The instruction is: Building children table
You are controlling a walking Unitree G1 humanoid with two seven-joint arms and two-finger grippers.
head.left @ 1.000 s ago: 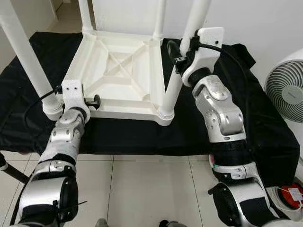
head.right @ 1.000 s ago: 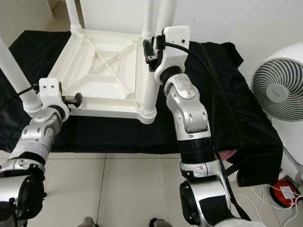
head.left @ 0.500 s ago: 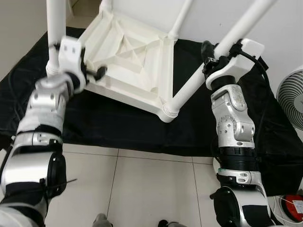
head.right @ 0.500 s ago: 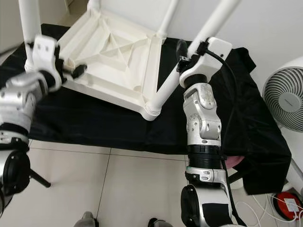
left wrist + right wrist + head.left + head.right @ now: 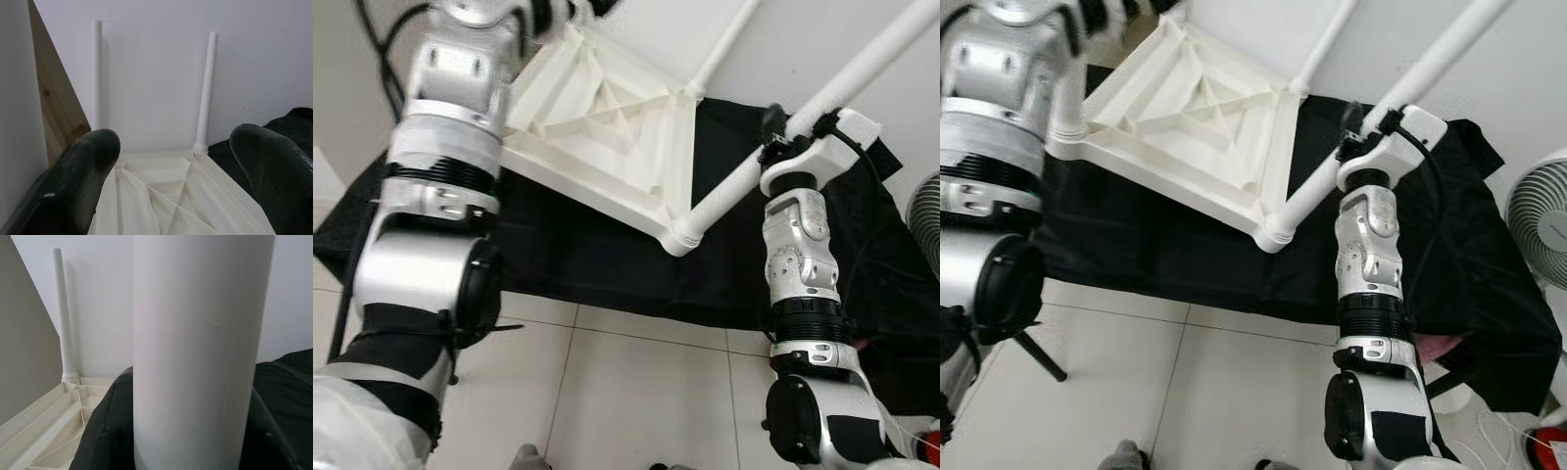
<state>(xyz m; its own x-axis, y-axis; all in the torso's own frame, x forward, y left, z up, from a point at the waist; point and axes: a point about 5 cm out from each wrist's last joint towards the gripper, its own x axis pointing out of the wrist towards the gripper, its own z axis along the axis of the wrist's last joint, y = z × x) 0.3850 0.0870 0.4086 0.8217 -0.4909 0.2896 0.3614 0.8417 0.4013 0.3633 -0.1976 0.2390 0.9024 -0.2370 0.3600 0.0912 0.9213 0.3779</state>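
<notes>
The white plastic table (image 5: 607, 127) is upside down over a black cloth, tilted, with its left side raised. My right gripper (image 5: 781, 125) is shut on the near right leg (image 5: 734, 186), which slants up to the right; in the right wrist view that leg (image 5: 195, 347) stands between the dark fingers (image 5: 107, 431). My left arm (image 5: 460, 108) is lifted high at the table's left edge. In the left wrist view my left gripper (image 5: 176, 171) is open, fingers (image 5: 88, 171) wide apart, with the ribbed underside (image 5: 161, 196) and two far legs (image 5: 205, 93) beyond them.
A black cloth (image 5: 607, 264) covers the low platform under the table. A white fan (image 5: 1542, 220) stands at the right, a white wall behind, light floor tiles (image 5: 636, 392) in front. A black stand foot (image 5: 1038, 357) crosses the floor at the left.
My left arm has risen and the table's left side has gone up with it, so the table tilts more. The right gripper has kept hold of the near right leg.
</notes>
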